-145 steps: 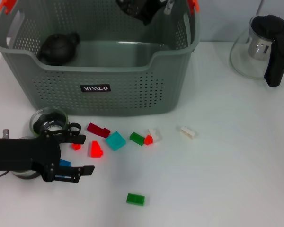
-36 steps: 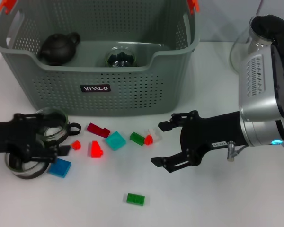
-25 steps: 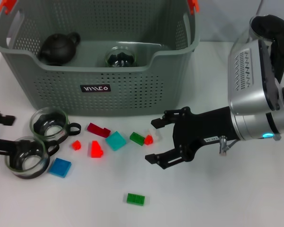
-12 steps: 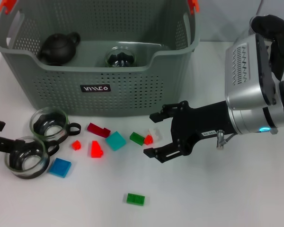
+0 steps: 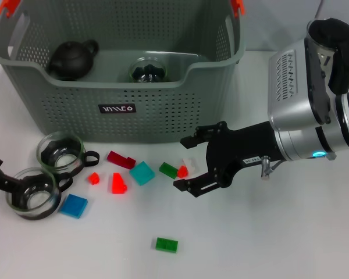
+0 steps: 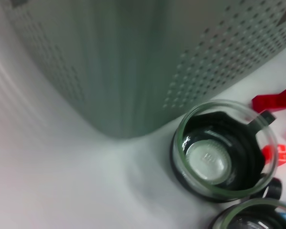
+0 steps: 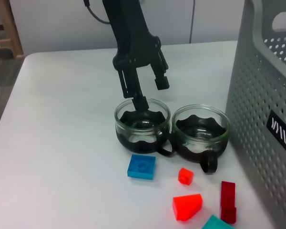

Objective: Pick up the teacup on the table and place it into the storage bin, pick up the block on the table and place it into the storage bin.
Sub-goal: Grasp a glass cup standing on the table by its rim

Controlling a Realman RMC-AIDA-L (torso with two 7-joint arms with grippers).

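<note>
Two glass teacups stand on the table left of the blocks, one (image 5: 60, 152) near the storage bin (image 5: 122, 107), the other (image 5: 33, 193) closer to me. A third teacup (image 5: 146, 70) lies inside the bin. My left gripper (image 7: 151, 93) is open at the far left edge, one finger over the rim of the nearer teacup (image 7: 142, 125). My right gripper (image 5: 183, 164) is open and empty, just right of a small red block (image 5: 182, 171) and a white block (image 5: 188, 164). Green (image 5: 168, 170), teal (image 5: 142, 172), red (image 5: 117, 182) and blue (image 5: 74, 206) blocks lie scattered.
A black teapot (image 5: 70, 58) sits in the bin's left part. A glass teapot (image 5: 320, 58) stands at the back right. A dark red block (image 5: 121, 159) lies by the bin wall, and a lone green block (image 5: 166, 244) lies near the front.
My right gripper has moved down from over the bin and closer to the small red and white blocks. My left arm has drawn back farther toward the left edge. One teacup is now in the bin; the other cups and the blocks have not moved.
</note>
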